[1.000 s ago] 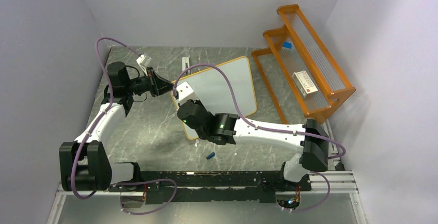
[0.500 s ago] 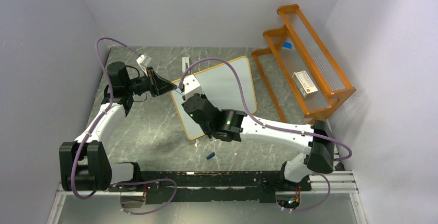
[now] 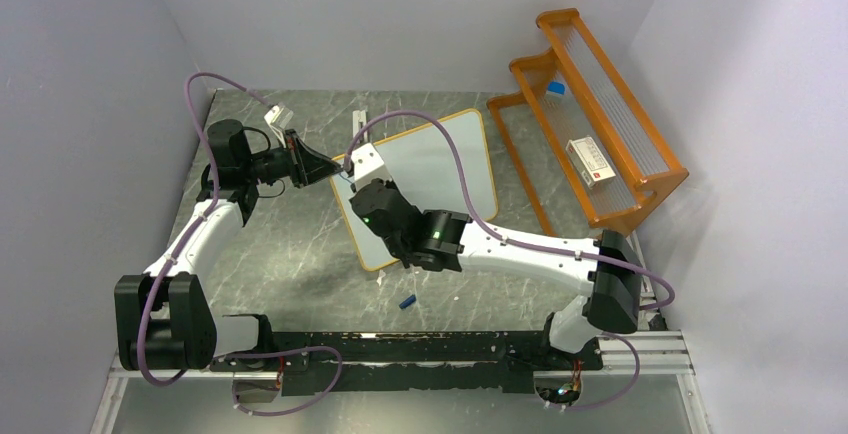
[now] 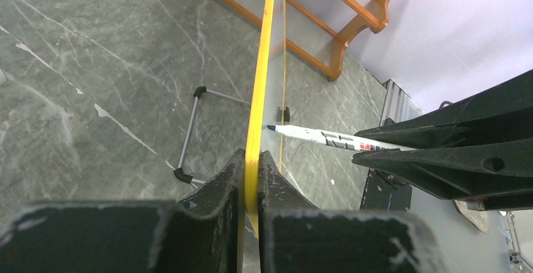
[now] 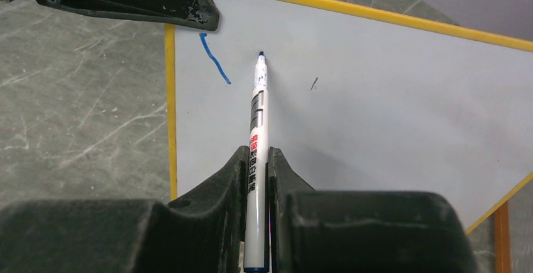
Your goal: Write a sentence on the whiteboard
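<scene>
As the top view shows, the whiteboard [image 3: 440, 169] sits on the table [image 3: 290, 244], left of the rack [image 3: 590, 114]. From the left wrist, the left gripper [image 4: 251, 175] is clamped on its yellow frame. From the right wrist, the right gripper [image 5: 258, 182] pinches a marker [image 5: 259, 109], tip near a blue stroke [image 5: 215, 65] on the board.

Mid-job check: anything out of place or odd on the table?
A small blue piece, perhaps a pen cap, lies loose on the table near the arm bases. The whiteboard sits skewed, clamped by the left gripper.
</scene>
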